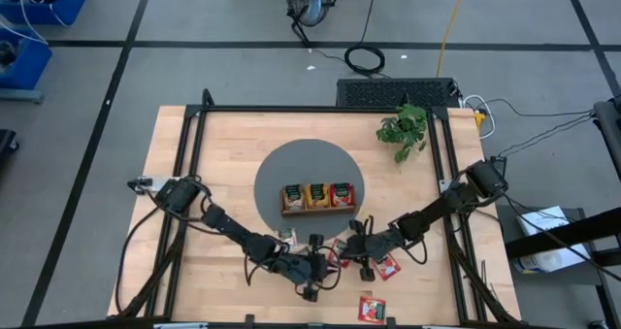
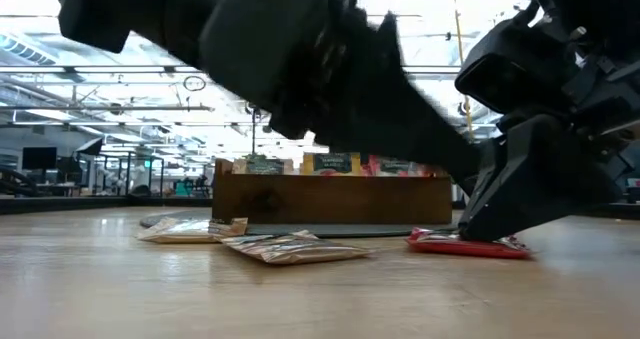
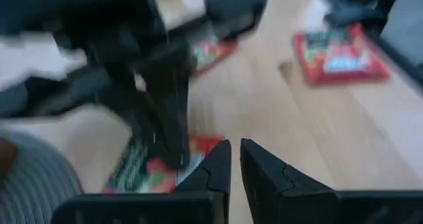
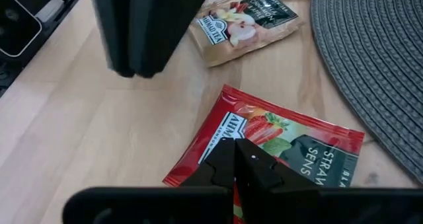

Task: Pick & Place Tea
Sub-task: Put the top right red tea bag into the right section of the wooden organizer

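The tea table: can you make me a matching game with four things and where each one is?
Things:
1. wooden tray
2. green plant
3. red tea packet
4. right gripper

Places:
A. near the table's far right corner
B. alone by the table's near edge
C. on the grey round mat
D. fingers shut, right over a red strawberry packet

Pairs: 1-C, 2-A, 3-B, 4-D
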